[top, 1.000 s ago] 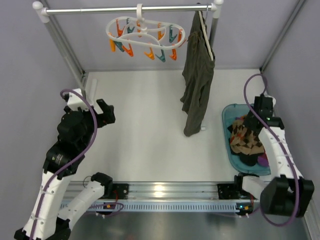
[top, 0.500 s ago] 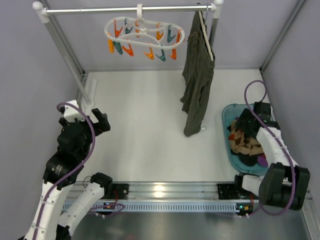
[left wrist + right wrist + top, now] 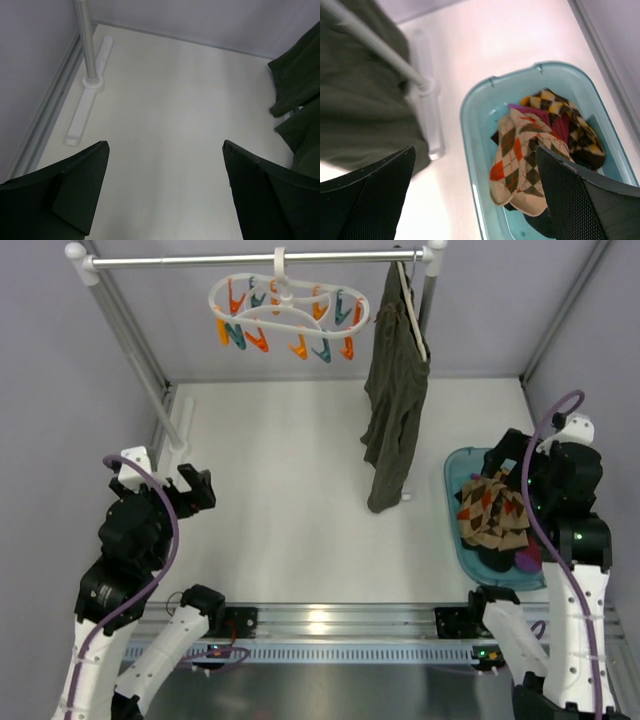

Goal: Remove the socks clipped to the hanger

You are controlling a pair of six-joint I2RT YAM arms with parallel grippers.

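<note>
The right end effector (image 3: pixel 476 152) is wide open and holds nothing. It hangs over a blue tub (image 3: pixel 475 117). The socks (image 3: pixel 520 155) lie in the tub in a heap. The top one is tan with checks. Its long side runs the same way as the tub's long side.

The left end effector (image 3: pixel 165 147) is wide open too, with nothing in it. The white surface (image 3: pixel 165 90) is under it.

From above, the hanger (image 3: pixel 290 302) hangs by its hook on the rail (image 3: pixel 200 260). Its long side runs left to right, along the rail. Its clips (image 3: pixel 300 348) point down, and I see no sock on them. So I think the job is not done.
</note>
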